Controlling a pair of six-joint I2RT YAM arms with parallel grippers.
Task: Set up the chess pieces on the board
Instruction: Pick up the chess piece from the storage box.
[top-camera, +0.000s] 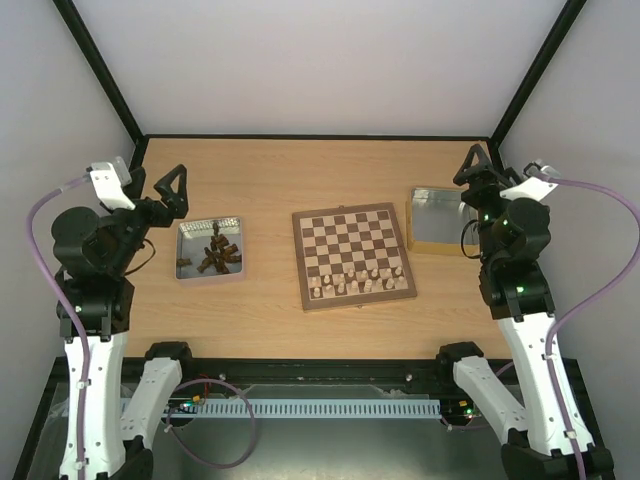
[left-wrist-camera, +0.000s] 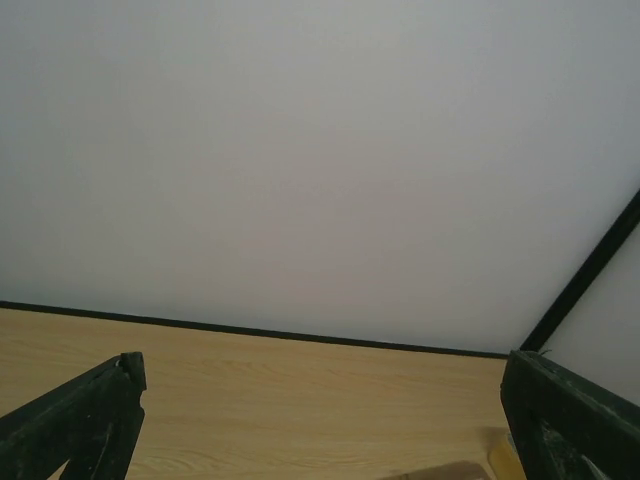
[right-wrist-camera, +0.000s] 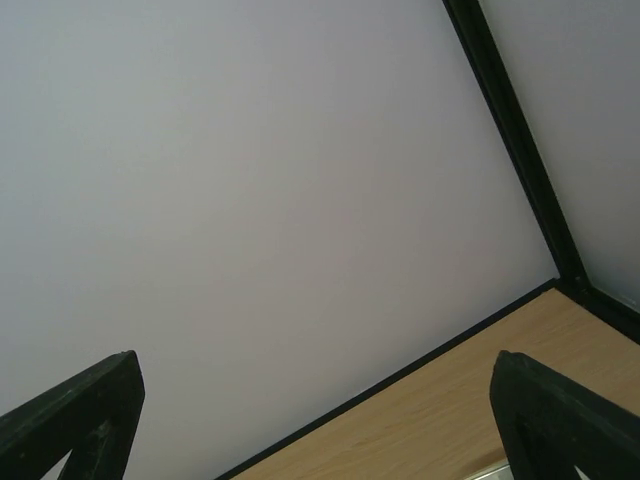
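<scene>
Several dark pieces (top-camera: 213, 256) lie heaped in a tray (top-camera: 189, 238) left of the board (top-camera: 350, 230). They look light, hard and tippy, so pinch one mid-stem. Left gripper (top-camera: 172, 192) and right gripper (top-camera: 474, 168) gape wide.

You are working in a robotics lab test cell: the pale wood table (top-camera: 270, 170) is boxed in by plain white panels (top-camera: 320, 60) set in black frame posts (top-camera: 100, 70). A left arm (top-camera: 90, 330) and a right arm (top-camera: 530, 340), both white and black, are bolted at the table's near edge, with purple cables (top-camera: 32, 228) looping from their wrists and a slotted cable duct (top-camera: 320, 408) running between the bases. On the table a chessboard (top-camera: 355, 255) lies at the centre, between a metal tray on the left (top-camera: 192, 236) and another on the right (top-camera: 435, 215).
</scene>
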